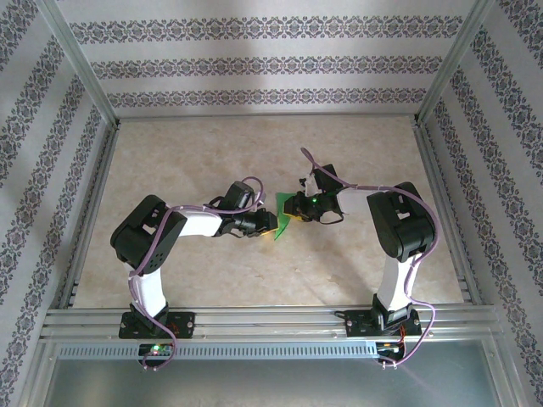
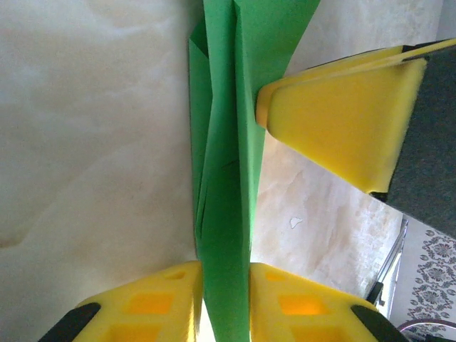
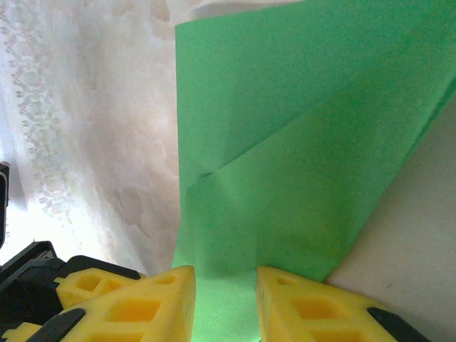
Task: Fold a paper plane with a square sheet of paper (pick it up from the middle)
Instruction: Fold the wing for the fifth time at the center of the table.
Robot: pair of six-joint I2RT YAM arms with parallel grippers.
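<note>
Both arms bend at the elbow and reach inward, meeting midway between the left and right edges of the tabletop (image 1: 170, 153). The left gripper (image 1: 263, 225) and the right gripper (image 1: 299, 208) are each part open at the partly folded green paper (image 1: 282, 222), which spans the space between them.

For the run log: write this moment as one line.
stage: mid-fold | green paper: creased, folded into layers | left gripper: part open around green paper | right gripper: part open at green paper

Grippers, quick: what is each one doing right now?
Left gripper: part open around the folded green paper.
Right gripper: part open at the same paper.
</note>
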